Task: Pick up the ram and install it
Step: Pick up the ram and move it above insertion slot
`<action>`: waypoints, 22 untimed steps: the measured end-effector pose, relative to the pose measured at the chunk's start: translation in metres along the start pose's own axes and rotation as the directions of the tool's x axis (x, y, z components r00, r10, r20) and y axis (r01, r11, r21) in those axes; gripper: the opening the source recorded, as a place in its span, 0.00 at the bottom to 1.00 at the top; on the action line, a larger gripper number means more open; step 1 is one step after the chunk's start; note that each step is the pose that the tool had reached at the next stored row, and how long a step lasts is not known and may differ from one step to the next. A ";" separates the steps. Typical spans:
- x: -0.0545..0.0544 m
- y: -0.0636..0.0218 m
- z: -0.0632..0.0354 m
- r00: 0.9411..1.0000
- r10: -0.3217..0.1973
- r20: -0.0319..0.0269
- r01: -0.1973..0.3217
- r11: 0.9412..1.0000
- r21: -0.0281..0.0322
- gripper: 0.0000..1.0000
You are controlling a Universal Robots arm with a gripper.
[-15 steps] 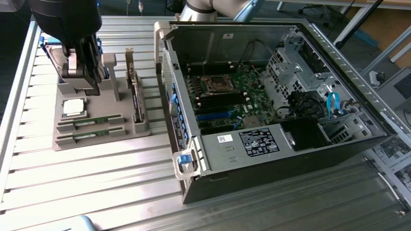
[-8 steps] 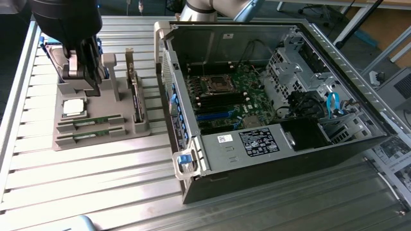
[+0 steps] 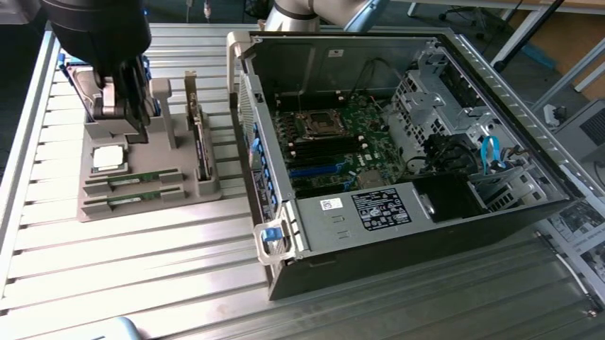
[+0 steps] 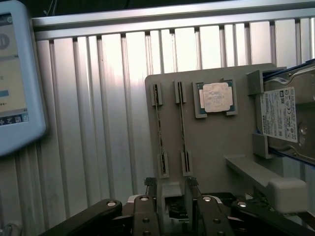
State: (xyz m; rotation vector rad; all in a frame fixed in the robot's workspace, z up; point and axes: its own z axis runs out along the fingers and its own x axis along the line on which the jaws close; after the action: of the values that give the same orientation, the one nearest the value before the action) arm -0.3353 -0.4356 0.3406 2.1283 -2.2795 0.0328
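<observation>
Two ram sticks [image 3: 132,178] [image 3: 132,200] lie on edge in the slots of a grey holder [image 3: 151,212] at the exterior view's left. From the wrist camera they appear as thin strips [image 4: 159,129] [image 4: 182,127] side by side in the holder [image 4: 211,142]. My gripper [image 3: 135,131] hangs over the holder's far end, beyond the sticks and apart from them. Its fingers [image 4: 150,186] stand open with nothing held between them [image 4: 171,189]. The open computer case [image 3: 397,234] lies at the exterior view's right, its motherboard [image 3: 345,142] showing black memory slots [image 3: 326,150].
On the holder also sit a square silver processor [image 4: 215,97], a grey hard drive [image 4: 285,118] and an upright card [image 3: 198,142]. A white-framed tablet [image 4: 15,73] lies on the ribbed metal table [image 3: 142,283]. The case wall [image 3: 248,134] stands close beside the holder.
</observation>
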 end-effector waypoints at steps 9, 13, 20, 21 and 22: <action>0.000 0.0000 0.0036 1.000 0.000 0.000 0.000 1.000 0.000 0.36; 0.000 0.0000 0.0056 1.000 0.000 0.000 0.000 1.000 0.000 0.36; 0.000 0.0000 0.0082 1.000 0.000 0.000 0.000 1.000 0.000 0.36; 0.000 0.0000 0.0085 1.000 0.000 0.000 0.000 1.000 0.000 0.36; 0.000 0.0000 0.0090 1.000 0.000 0.000 0.000 1.000 0.000 0.36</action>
State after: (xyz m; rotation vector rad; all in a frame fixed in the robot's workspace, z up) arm -0.3353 -0.4356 0.3316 2.1287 -2.2791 0.0328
